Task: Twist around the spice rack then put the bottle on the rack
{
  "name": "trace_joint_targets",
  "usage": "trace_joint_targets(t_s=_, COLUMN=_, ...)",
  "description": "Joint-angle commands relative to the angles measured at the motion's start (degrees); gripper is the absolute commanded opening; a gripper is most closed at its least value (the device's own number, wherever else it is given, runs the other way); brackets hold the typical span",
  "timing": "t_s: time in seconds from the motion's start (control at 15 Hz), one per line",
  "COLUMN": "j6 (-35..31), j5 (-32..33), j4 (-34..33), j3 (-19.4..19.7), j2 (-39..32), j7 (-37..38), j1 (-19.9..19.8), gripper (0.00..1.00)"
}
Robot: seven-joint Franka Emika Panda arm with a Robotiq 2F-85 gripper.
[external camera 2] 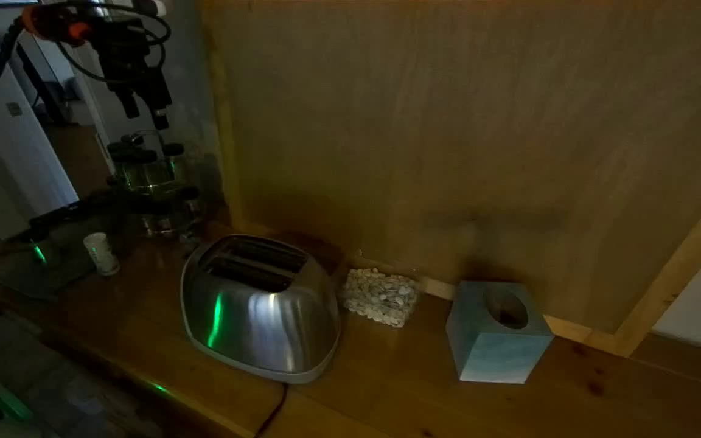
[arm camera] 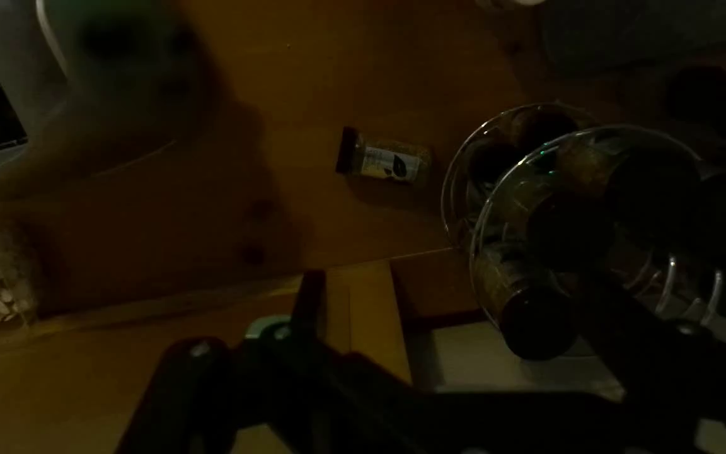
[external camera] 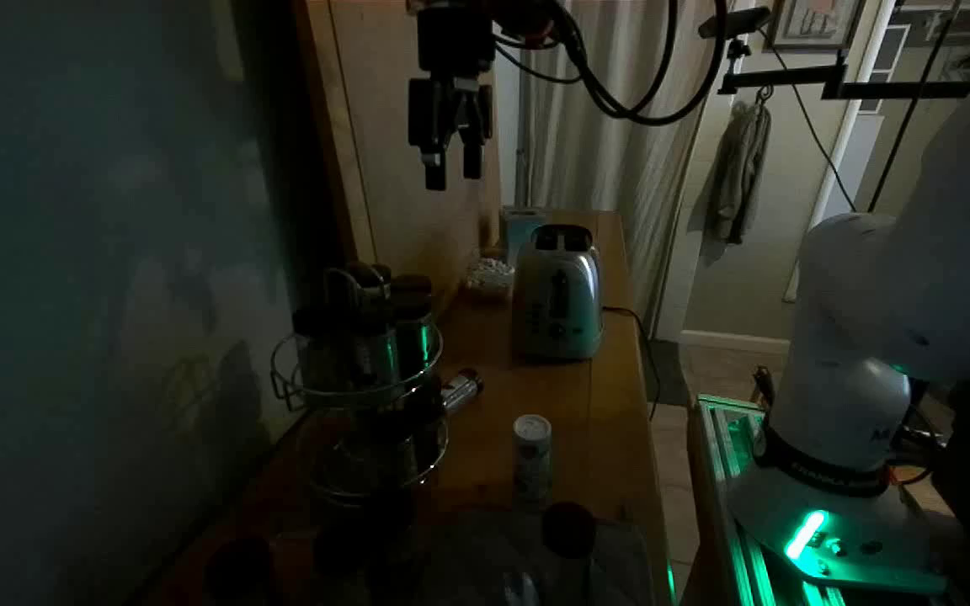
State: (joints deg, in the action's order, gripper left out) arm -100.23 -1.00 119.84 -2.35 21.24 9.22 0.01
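A two-tier wire spice rack [external camera: 342, 396] holds several dark-capped jars near the wall. It also shows in an exterior view [external camera 2: 154, 190] and at right in the wrist view [arm camera: 486, 183]. A small clear spice bottle [external camera: 460, 390] with a dark cap lies on its side on the wooden counter beside the rack; its label faces up in the wrist view [arm camera: 394, 162]. My gripper [external camera: 453, 168] is open and empty, pointing down above the rack. It also hangs over the rack in an exterior view [external camera 2: 146, 117]. In the wrist view its fingers [arm camera: 454, 290] are spread wide and very dark.
A white canister [external camera: 533, 459] stands near the rack. A silver toaster [external camera 2: 265, 322], a clear box of pebbles [external camera 2: 381, 298] and a blue tissue box [external camera 2: 499, 334] stand farther along the counter. A dark-capped bottle [external camera: 569, 530] stands at the near end. A wall and a wooden panel [external camera 2: 448, 140] border the counter.
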Motion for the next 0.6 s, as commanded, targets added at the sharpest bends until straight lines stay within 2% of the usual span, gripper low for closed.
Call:
trace_joint_targets(t_s=0.0, j6=0.1, j5=0.0, j4=-0.1, j3=0.0, j2=-0.1, j7=0.0, j1=0.0, gripper=1.00)
trace_joint_targets(t_s=0.27, j6=1.2, j5=-0.2, j4=-1.8, j3=-1.3, j2=-2.4, j7=2.2, j1=0.4, gripper=1.00)
trace_joint_targets(t_s=0.53, j6=2.6, j5=-1.2, j4=-4.5, j3=-4.9, j2=-6.0, j7=10.7, j1=1.6, gripper=1.00)
